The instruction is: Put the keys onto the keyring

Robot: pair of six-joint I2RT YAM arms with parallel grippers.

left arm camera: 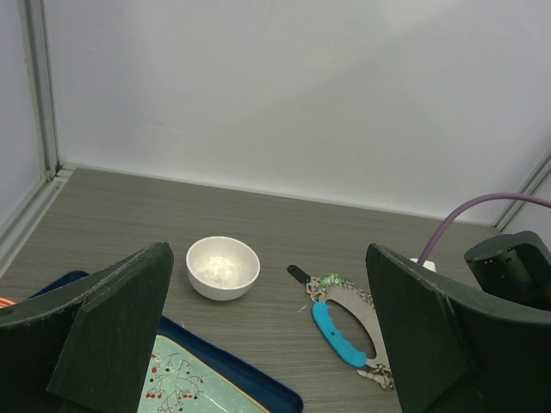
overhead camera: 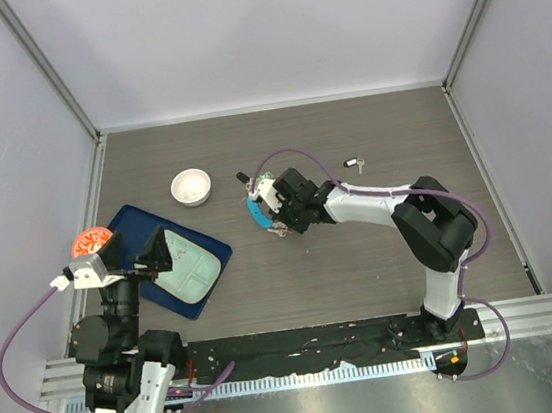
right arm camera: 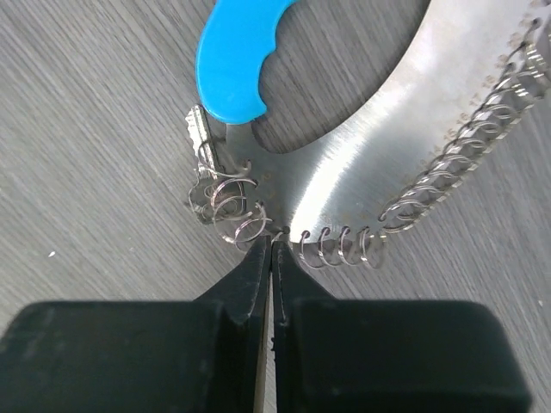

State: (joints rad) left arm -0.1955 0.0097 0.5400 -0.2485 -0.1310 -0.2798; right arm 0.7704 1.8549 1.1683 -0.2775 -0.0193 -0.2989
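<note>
My right gripper, fingers pressed together, touches the rim of the keyring. The loose key lies well apart to its right, lengthwise front-back, nearer this arm than the wide-open left gripper.

We see a small white bowl standing upright on the grey wood-grain worktop, left of centre. Nearer and further left lies a blue tray, set at an angle to the worktop's edges. In it rests a pale green divided plate with small red sprigs printed on it. Just beside the tray's left corner we make out a round orange-red thing, partly hidden.
</note>
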